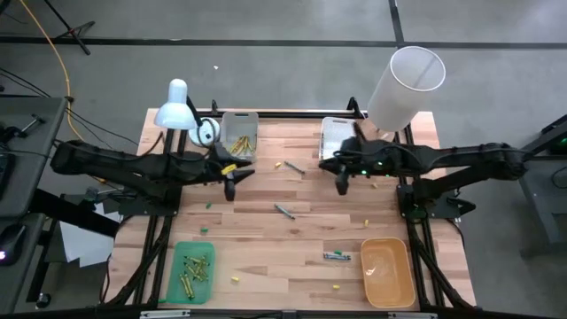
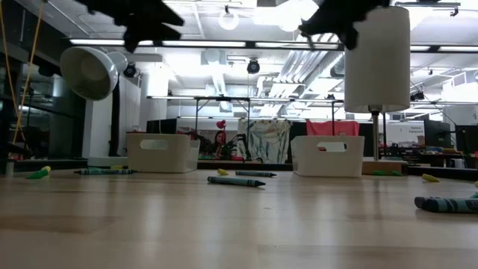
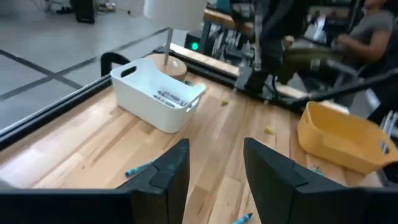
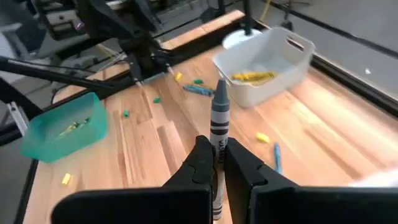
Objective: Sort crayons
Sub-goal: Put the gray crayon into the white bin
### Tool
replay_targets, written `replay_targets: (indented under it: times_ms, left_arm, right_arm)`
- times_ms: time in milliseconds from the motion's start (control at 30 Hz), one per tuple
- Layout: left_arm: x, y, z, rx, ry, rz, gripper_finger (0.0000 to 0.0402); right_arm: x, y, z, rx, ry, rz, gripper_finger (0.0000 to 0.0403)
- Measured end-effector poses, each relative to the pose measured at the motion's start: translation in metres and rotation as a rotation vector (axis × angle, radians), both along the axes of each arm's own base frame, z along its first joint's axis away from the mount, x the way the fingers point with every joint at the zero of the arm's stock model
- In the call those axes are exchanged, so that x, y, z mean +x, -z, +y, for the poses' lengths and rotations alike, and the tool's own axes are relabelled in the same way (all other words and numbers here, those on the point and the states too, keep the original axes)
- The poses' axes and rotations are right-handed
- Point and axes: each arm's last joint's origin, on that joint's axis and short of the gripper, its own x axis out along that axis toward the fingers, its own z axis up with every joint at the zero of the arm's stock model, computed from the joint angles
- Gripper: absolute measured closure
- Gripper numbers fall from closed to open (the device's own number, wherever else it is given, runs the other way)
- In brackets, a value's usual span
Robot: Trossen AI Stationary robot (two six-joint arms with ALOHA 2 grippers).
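The right tool (image 4: 216,163) is pinched shut on a grey crayon (image 4: 219,122), which stands almost upright between the fingers and pokes well above them. From above, that tool (image 1: 342,184) hangs over the desk (image 1: 266,239) just in front of the white tray (image 1: 335,137) at the far right. My guess is that tray is where the grey one goes, since there look to be greyish sticks in it already.

The risk is the grip. It's low on the stick, so a quick swing could make it pivot or slide out, and it might land outside the tray.

The left tool (image 1: 231,184) has its fingers spread with nothing in them, near the other white tray (image 1: 239,135) that holds yellow crayons (image 1: 239,144). The two arms are fairly close mid-desk, so reaching for the loose crayon (image 1: 283,211) between them could mean a bump. More strays sit near the orange tray (image 1: 387,271) and green tray (image 1: 192,270).
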Motion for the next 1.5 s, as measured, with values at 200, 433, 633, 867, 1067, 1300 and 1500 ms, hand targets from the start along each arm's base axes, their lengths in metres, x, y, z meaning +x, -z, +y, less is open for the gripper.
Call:
replay_targets:
  times_ms: [200,433,633,867,1067,1300,1500]
  left_arm:
    - [-0.02,0.009,0.003,-0.047,-0.036,-0.107,0.0264]
    - [-0.023,0.009,0.004,-0.036,-0.088,-0.13,0.0262]
    - [-0.023,0.009,0.005,-0.028,-0.119,-0.132,0.0261]
    - [-0.024,0.007,0.007,-0.016,-0.19,-0.155,0.0261]
    - [-0.022,0.003,0.009,-0.012,-0.254,-0.206,0.0261]
    - [-0.019,0.006,0.025,-0.017,-0.266,-0.182,0.0261]
    - [-0.017,0.007,0.045,-0.029,-0.108,-0.163,0.0261]
  right_arm:
    - [-0.04,0.032,0.009,0.11,0.098,-0.019,0.0402]
    - [-0.061,0.057,0.012,0.205,0.164,-0.038,0.0402]
    - [-0.056,0.055,0.004,0.193,0.215,-0.09,0.0402]
    - [-0.037,0.063,-0.027,0.191,0.383,-0.113,0.0402]
    - [-0.021,0.088,-0.063,0.258,0.583,-0.054,0.0402]
    - [0.005,0.101,-0.103,0.302,0.726,0.178,0.0402]
    - [0.032,0.112,-0.137,0.336,0.817,0.494,0.0402]
